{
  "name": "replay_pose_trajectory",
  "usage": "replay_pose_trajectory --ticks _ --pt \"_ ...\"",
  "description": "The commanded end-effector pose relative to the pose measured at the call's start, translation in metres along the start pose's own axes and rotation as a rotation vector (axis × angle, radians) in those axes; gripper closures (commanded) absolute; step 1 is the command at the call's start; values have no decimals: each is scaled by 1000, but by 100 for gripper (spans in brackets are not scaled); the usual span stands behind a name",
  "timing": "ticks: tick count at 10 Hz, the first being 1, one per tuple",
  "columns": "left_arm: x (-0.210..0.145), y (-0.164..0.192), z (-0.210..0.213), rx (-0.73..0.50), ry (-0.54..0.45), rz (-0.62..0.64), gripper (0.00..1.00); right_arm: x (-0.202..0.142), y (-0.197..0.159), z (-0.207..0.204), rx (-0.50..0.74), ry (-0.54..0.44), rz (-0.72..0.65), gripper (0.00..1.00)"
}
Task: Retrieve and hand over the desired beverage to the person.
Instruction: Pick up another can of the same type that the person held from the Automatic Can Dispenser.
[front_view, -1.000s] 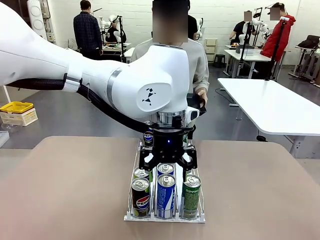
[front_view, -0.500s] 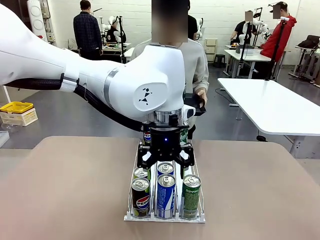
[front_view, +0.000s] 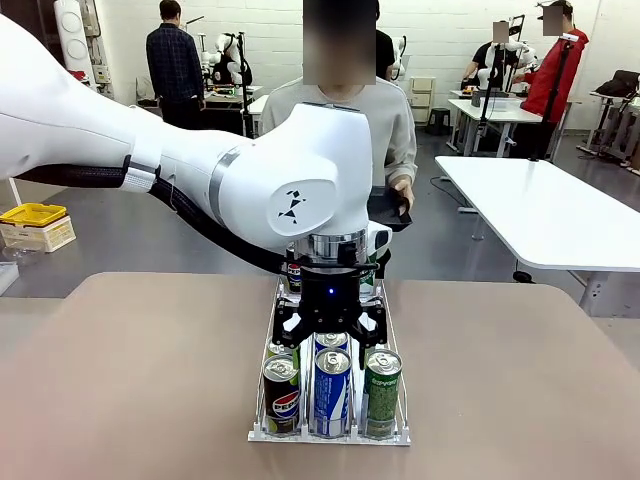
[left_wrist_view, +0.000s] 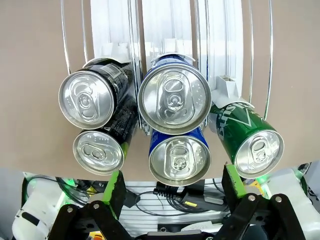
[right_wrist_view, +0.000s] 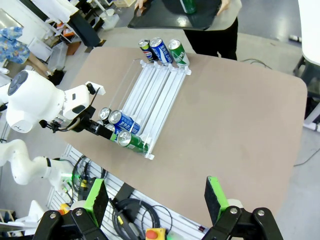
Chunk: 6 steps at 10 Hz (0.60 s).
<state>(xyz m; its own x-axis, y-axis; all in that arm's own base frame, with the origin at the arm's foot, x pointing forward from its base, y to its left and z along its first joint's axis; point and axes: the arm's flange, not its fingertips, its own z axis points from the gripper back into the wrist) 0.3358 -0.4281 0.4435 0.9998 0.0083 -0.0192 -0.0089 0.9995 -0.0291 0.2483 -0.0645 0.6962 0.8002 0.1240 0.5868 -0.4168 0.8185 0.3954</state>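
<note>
The left arm (front_view: 290, 185) hides part of the person (front_view: 398, 125) and the far cans (front_view: 295, 276) in the rack (front_view: 330, 438), their labels unreadable

I see a brown table (front_view: 120, 380) with rounded corners. Directly on it lies a white wire rack (front_view: 330, 437), running down the middle from my side toward the far edge, with drink cans (front_view: 332, 390) sitting in its three lanes at both ends.

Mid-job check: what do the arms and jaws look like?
The left arm has white rounded shells, a black ribbed cable strapped along it, a small black logo on the wrist joint and a blue light below. Both sets of jaws are black with green pads.
</note>
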Motion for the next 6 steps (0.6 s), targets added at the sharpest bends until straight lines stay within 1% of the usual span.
replay_pose_trajectory --ticks 1,6 --pt "0 -1 -6 0 -36 -25 0 1 0 0 29 -5 13 0" --pt "7 -3 -13 -7 -41 -38 0 1 0 0 29 -5 13 0"
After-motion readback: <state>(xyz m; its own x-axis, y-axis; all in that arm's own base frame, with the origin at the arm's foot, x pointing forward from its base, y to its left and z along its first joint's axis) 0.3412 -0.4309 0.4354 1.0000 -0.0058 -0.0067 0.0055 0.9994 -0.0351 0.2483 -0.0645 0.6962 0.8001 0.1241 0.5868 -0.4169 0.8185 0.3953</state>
